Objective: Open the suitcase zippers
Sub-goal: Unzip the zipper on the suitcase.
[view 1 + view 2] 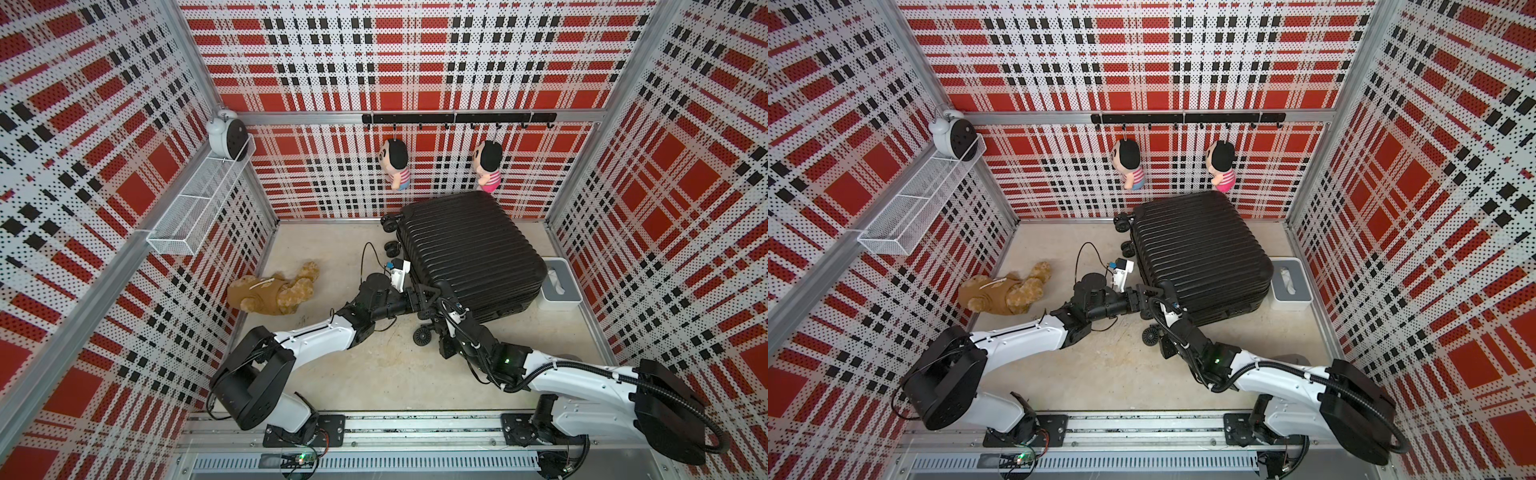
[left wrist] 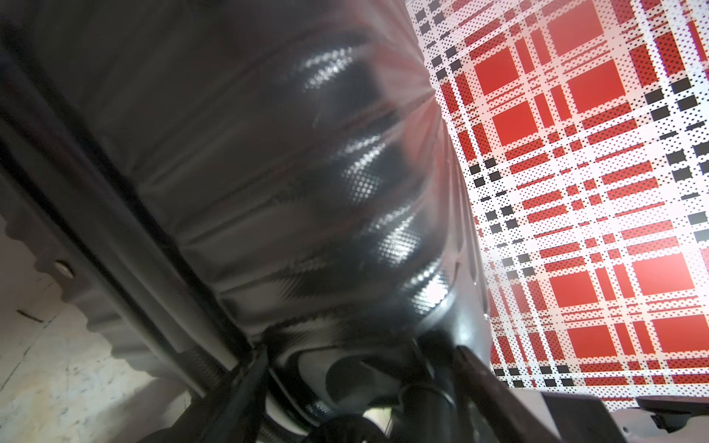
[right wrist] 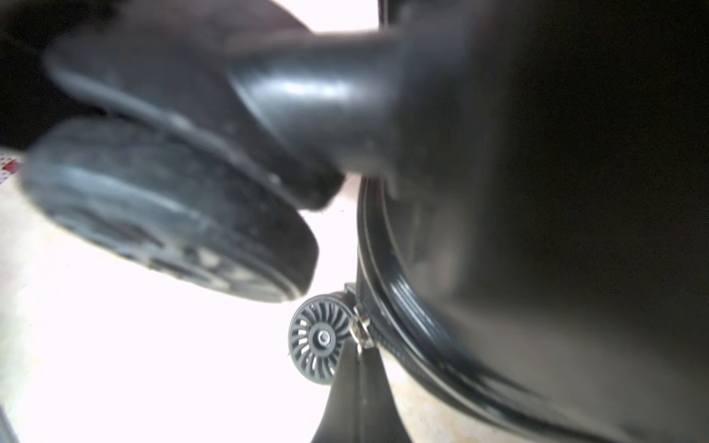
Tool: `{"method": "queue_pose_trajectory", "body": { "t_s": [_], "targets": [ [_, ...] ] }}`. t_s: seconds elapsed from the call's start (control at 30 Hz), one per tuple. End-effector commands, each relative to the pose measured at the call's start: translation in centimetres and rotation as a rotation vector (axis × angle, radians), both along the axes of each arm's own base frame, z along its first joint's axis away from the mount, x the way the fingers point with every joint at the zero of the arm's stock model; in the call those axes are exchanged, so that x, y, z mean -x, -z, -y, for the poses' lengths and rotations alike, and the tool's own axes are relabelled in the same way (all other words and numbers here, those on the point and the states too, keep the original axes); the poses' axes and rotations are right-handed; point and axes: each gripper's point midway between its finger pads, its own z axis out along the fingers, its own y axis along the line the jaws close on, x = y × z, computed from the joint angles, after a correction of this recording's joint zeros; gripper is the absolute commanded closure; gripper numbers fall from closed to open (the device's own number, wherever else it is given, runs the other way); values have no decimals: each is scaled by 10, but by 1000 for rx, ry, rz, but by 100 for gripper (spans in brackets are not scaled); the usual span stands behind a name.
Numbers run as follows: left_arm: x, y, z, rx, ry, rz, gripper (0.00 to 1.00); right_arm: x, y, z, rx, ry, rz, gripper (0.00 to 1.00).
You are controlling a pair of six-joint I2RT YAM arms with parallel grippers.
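Suitcase [image 1: 469, 249]: black, ribbed, lying flat on the floor [image 1: 374, 374] by its rear edge, toward the right corner. Your left tool [image 1: 426, 297]: jaws wide astride the case's near corner; you cannot tell whether it grips. Your right tool [image 3: 357, 360]: closed on a metal zipper pull [image 3: 360, 330] on the zippers [image 3: 412, 318], beside a wheel [image 3: 320, 339].

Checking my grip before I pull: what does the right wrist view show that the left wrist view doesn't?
Only the right wrist view: the right gripper shut, apparently on the metal zipper pull, beside a spoked wheel. Only the left wrist view: the ribbed shell and the left gripper's finger. Both: the suitcase and pale floor.
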Motion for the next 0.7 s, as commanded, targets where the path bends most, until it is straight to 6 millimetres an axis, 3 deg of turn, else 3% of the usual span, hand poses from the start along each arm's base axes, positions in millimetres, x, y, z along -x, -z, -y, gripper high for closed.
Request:
{"method": "queue_pose_trajectory", "body": {
  "t_s": [0.0,0.23,0.67],
  "targets": [
    [7,-1,-2,-1,15,19,23,7,-56,-53,-212,-101,83,100],
    [9,-2,-4,1,21,20,23,0,-54,-73,-261,-69,133,100],
    [11,-2,-14,4,16,24,23,-9,-52,-80,-326,-17,201,100]
  ]
}}
